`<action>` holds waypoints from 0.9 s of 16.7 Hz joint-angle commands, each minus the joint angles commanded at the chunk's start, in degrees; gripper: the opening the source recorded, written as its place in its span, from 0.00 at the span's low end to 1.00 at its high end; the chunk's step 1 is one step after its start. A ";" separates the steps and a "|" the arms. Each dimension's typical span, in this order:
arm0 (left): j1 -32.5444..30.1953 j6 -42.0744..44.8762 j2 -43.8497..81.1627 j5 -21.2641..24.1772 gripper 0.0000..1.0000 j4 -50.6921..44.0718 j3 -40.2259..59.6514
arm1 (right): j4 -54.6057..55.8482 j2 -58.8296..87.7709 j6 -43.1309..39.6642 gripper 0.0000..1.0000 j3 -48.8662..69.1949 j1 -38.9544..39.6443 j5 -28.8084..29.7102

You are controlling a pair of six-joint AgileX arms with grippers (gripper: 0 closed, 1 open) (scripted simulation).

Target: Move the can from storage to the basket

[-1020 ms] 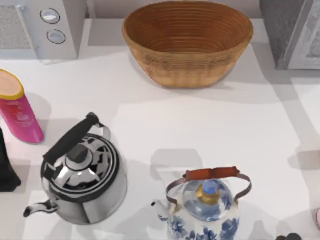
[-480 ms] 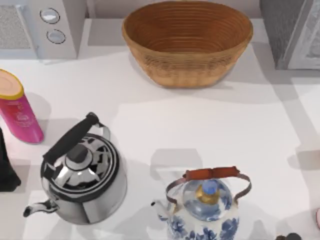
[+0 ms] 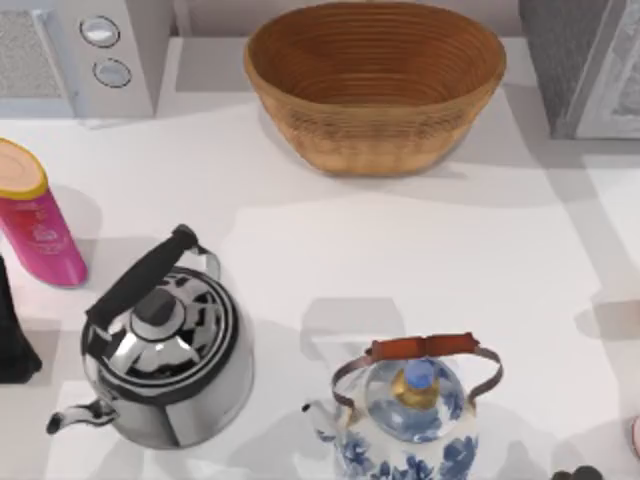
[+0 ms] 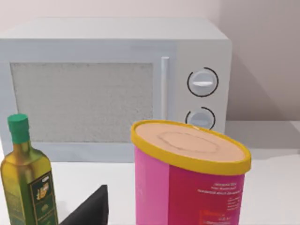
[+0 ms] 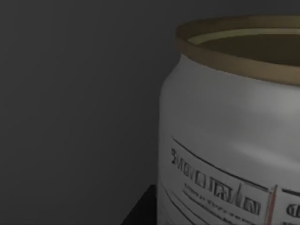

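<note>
The can (image 5: pixel 225 140) looms very close in the right wrist view, a silver-white body with dark lettering, a thin red line and a raised rim, standing in a dim grey space. The basket (image 3: pixel 375 85), a large tan woven oval bowl, sits at the back middle of the table with nothing inside it. My left arm (image 3: pixel 12 335) is a black shape at the table's left edge, beside the pink bottle (image 3: pixel 35 215). From the left wrist view that yellow-topped pink bottle (image 4: pixel 187 183) stands right in front.
A white microwave (image 3: pixel 90 55) is at the back left and a grey cabinet (image 3: pixel 585 60) at the back right. A steel kettle (image 3: pixel 165 345) and a blue-and-white kettle (image 3: pixel 415 410) stand near the front. An olive oil bottle (image 4: pixel 26 176) is by the microwave.
</note>
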 joint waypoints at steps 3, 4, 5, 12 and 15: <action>0.00 0.00 0.00 0.00 1.00 0.00 0.00 | -1.68 -2.26 0.04 0.00 -0.66 1.02 0.94; 0.00 0.00 0.00 0.00 1.00 0.00 0.00 | -3.05 -4.13 0.05 0.00 -1.21 1.78 1.70; 0.00 0.00 0.00 0.00 1.00 0.00 0.00 | -4.71 -6.43 0.06 0.00 -1.86 2.68 2.62; 0.00 0.00 0.00 0.00 1.00 0.00 0.00 | -17.31 -23.92 -0.03 0.00 -6.49 9.75 9.41; 0.00 0.00 0.00 0.00 1.00 0.00 0.00 | -18.43 -25.13 -0.04 0.00 -6.85 10.42 10.02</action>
